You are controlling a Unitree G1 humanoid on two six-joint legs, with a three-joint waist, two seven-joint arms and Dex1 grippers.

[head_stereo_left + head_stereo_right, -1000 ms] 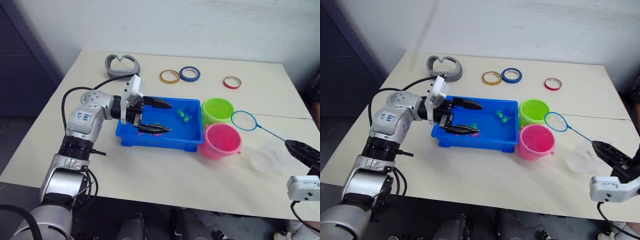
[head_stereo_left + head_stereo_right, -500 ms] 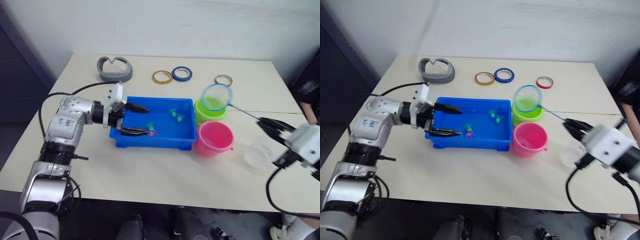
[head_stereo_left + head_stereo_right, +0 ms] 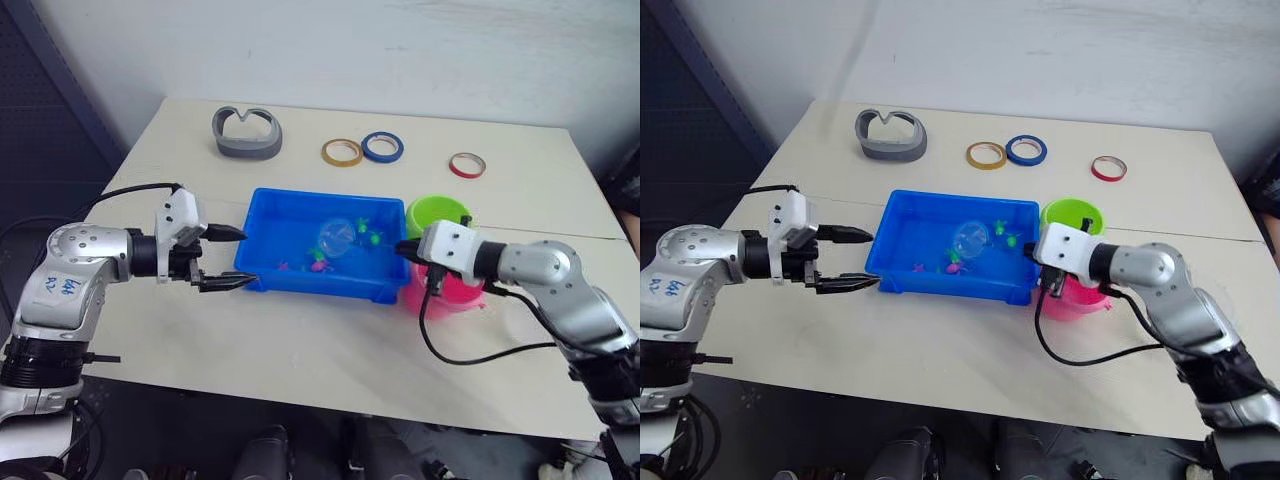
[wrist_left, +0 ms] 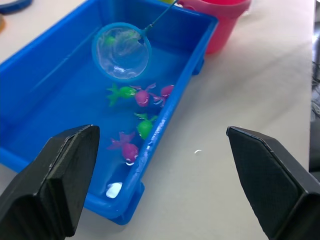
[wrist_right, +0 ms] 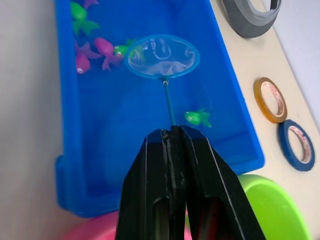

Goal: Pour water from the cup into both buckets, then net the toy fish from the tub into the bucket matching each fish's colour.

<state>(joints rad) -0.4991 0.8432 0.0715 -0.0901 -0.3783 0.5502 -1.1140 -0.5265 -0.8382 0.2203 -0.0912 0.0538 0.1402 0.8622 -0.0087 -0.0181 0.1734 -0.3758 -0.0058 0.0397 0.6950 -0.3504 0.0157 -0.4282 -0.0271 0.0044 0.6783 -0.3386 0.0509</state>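
Observation:
The blue tub (image 3: 312, 287) sits mid-table with several green and pink toy fish (image 4: 142, 96) in its water. The net (image 3: 335, 238) has its hoop (image 5: 161, 56) lowered inside the tub, near a green fish (image 5: 197, 118). My right gripper (image 5: 171, 132) is shut on the net's thin handle at the tub's right end. Behind that arm stand the green bucket (image 3: 432, 210) and, partly hidden, the pink bucket (image 3: 462, 296). My left gripper (image 3: 222, 258) hangs open just left of the tub, holding nothing. The cup is partly hidden by my right arm.
At the back of the table lie a grey curved object (image 3: 247, 133) and three tape rings: yellow (image 3: 341, 152), blue (image 3: 381, 146) and red (image 3: 465, 165). Bare tabletop (image 3: 300, 340) runs along the front edge.
The right gripper has brought the net from above the green bucket down into the tub. The left gripper has drawn back out of the tub to its left side. The camera view shifted.

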